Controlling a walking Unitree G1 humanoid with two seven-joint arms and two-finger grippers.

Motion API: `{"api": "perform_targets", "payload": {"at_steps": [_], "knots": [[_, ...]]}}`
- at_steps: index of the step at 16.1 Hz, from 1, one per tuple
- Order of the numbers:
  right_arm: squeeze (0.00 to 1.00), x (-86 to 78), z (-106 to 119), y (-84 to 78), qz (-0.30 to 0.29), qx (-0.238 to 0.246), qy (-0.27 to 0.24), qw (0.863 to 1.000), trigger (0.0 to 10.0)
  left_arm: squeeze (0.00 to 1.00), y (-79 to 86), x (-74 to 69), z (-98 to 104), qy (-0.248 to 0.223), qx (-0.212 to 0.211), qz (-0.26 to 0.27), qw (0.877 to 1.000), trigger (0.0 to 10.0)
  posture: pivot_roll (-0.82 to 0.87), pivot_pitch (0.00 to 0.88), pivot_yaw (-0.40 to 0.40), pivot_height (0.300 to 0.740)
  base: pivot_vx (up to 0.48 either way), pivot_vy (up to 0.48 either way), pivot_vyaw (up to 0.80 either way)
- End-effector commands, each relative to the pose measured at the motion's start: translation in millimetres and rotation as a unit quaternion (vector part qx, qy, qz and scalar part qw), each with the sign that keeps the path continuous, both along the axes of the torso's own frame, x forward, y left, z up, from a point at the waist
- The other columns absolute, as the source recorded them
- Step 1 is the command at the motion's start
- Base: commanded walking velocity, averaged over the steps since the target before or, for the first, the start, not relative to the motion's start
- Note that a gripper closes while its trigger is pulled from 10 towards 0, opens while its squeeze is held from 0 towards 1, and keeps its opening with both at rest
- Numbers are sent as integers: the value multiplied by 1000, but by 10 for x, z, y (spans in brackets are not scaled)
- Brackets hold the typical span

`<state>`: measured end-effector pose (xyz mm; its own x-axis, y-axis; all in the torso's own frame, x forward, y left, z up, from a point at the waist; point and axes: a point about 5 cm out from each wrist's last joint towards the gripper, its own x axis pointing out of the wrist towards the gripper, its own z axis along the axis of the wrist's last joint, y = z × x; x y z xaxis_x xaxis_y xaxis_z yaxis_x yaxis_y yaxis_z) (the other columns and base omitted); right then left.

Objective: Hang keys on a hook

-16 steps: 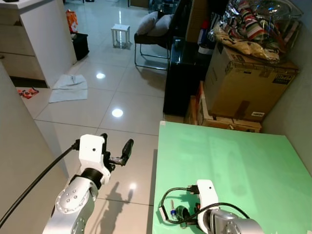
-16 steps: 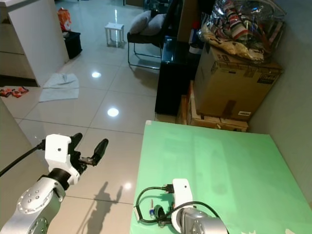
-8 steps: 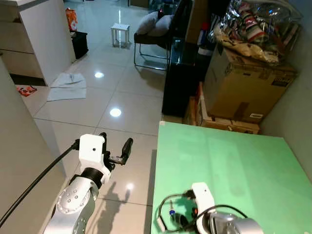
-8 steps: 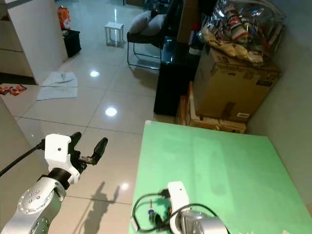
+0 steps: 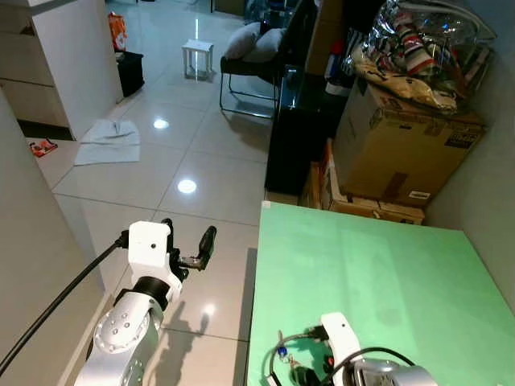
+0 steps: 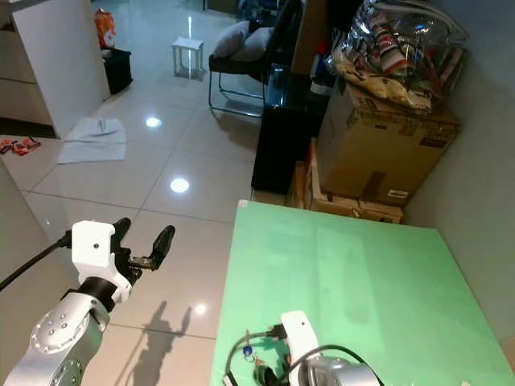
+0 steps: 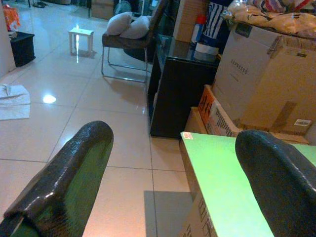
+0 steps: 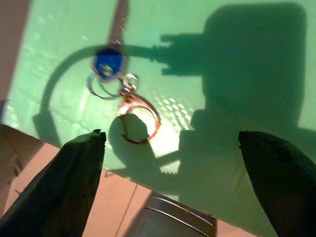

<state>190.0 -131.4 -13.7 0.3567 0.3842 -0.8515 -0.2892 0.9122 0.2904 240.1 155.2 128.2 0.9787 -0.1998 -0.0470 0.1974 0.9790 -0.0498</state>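
While keys lie on matte green table | right hand spread above | left hand spread

A small bunch of keys lies flat on a green table top, close to the table's edge. It has one key with a blue plastic head, its dark blade pointing toward the top of the right wrist frame. A thin split ring joins it to a copper-coloured clasp that curves toward the lower middle. In the left eye view the keys sit at the bottom centre.
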Motion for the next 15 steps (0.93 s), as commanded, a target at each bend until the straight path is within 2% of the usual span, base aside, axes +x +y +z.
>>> {"api": "perform_targets", "payload": {"at_steps": [1,4,6,8,15], "knots": [[1000,11,-18,-61,0,-12,-4,1000,10000,0,-15,7,-21,2,0,0,1000,10000,-1,32,-126,740,0,0,0],[1000,103,-40,-63,-2,-17,-24,1000,10000,0,-6,20,-17,1,1,1,1000,10000,2,31,-123,740,0,0,0],[1000,221,-17,-75,-2,-30,-63,998,10000,0,-5,22,-8,-2,3,1,1000,10000,8,32,-122,740,0,0,0],[1000,270,13,-42,-5,-19,-75,997,10000,0,-1,23,-6,-2,4,1,1000,10000,10,32,-123,740,0,0,0],[1000,261,-5,176,-8,66,-38,997,10000,0,23,10,-6,-1,7,6,1000,10000,28,36,-128,740,0,0,0]]}}
